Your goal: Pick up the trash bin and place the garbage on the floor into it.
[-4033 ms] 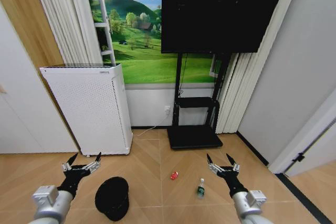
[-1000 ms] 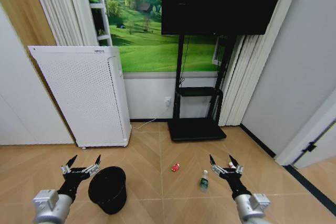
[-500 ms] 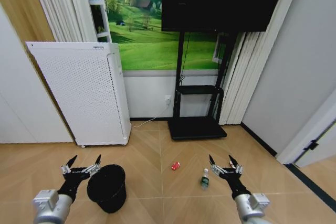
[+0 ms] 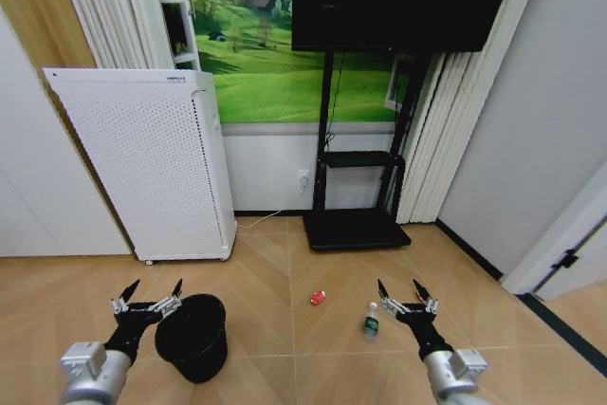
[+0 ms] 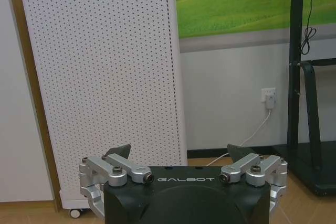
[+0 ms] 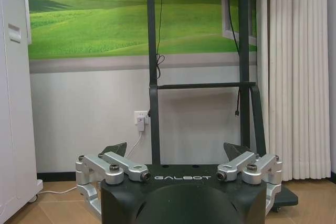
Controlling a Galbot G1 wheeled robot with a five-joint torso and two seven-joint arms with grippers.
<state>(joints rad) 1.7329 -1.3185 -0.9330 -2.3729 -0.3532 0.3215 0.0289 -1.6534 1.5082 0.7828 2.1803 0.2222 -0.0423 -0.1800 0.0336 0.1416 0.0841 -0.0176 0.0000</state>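
My left gripper [image 4: 149, 296] hovers at lower left, jaws spread, beside the trash bin [image 4: 193, 337]. My right gripper [image 4: 405, 297] gapes at lower right near the bottle [image 4: 371, 323]; the red piece [image 4: 318, 298] lies centre.

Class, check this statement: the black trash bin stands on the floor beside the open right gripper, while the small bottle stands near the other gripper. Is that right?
Not quite: the sides are swapped. In the head view the trash bin stands beside the open left gripper, and the small bottle stands near the right gripper, which is open too.
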